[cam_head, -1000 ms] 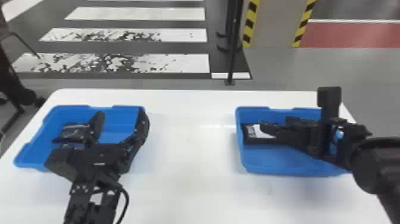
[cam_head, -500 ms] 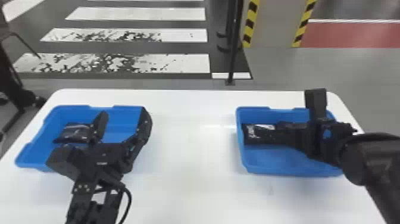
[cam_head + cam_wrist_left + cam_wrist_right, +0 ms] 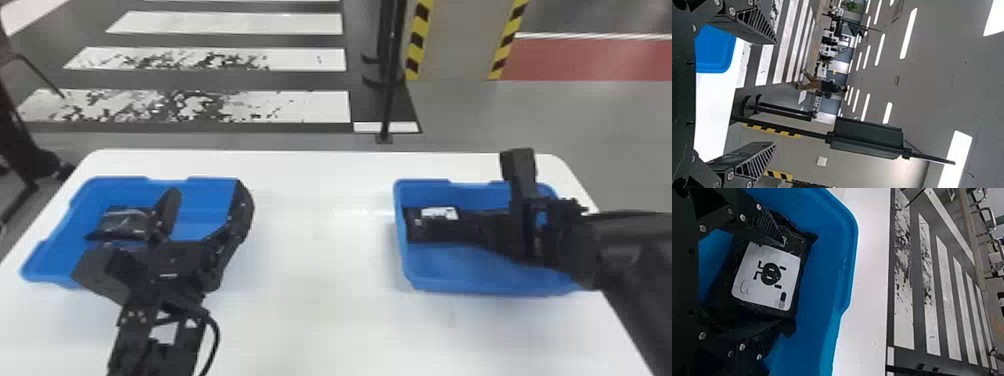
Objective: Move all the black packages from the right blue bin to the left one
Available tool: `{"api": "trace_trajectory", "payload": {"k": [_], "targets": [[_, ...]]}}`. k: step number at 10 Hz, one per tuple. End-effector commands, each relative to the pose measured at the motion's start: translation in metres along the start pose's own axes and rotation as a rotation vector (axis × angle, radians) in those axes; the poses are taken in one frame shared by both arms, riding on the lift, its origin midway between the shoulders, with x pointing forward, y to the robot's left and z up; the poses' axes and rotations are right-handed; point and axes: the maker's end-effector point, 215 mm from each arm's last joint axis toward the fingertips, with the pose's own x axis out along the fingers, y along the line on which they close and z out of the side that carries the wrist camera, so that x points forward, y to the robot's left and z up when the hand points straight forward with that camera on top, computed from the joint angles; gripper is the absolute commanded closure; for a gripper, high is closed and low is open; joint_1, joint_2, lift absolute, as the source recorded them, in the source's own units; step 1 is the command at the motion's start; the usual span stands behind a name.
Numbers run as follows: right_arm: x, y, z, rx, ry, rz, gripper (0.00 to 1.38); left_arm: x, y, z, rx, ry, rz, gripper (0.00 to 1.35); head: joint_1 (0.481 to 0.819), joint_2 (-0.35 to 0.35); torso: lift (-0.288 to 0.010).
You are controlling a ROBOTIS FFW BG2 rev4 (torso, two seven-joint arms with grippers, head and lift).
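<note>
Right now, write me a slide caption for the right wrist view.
Right gripper, fingers apart, over a black package with a white label in the blue bin.

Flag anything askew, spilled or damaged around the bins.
Nothing spilled or tipped that I can see. Left bin and right bin sit upright on the table. Right package has crumpled edges, likely just soft wrap. Only real oddity is background: floor stripes have patchy, worn paint.
</note>
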Motion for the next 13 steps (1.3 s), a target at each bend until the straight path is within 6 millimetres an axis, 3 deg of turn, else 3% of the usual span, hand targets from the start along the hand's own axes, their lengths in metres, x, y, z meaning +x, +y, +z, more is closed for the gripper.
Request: {"api": "trace_trajectory", "payload": {"k": [1,3,5,7,9,10,12,13], "targets": [[0.006,0.002,-0.005,0.017,0.020,0.017,0.67,0.000,-0.002,0.000,-0.007,0.000,-0.003,0.16,0.695,-0.004,-0.175],[0.010,0.017,0.000,0.054,-0.023,0.076,1.16,0.001,0.000,-0.001,-0.014,0.003,0.000,0.16,0.695,0.002,-0.175],[0.006,0.032,0.014,0.051,-0.076,0.111,1.17,0.000,0.000,-0.001,-0.016,0.003,0.001,0.16,0.695,0.016,-0.175],[-0.007,0.027,0.013,0.075,-0.127,0.106,1.17,0.001,-0.007,0.004,-0.034,-0.016,-0.011,0.16,0.695,0.027,-0.175],[-0.042,0.025,0.025,0.073,-0.205,0.091,1.17,-0.002,-0.006,0.013,-0.064,-0.044,-0.005,0.16,0.695,0.013,-0.175],[-0.061,0.035,0.038,0.079,-0.259,0.113,1.17,-0.003,-0.007,0.018,-0.085,-0.065,-0.005,0.15,0.695,0.006,-0.175],[-0.085,0.092,0.073,0.071,-0.350,0.263,1.17,-0.004,-0.022,0.029,-0.186,-0.089,-0.021,0.16,0.695,0.013,-0.175],[-0.090,0.134,0.079,0.065,-0.352,0.361,1.17,-0.006,-0.039,0.031,-0.303,-0.080,-0.046,0.16,0.695,0.021,-0.175]]}}
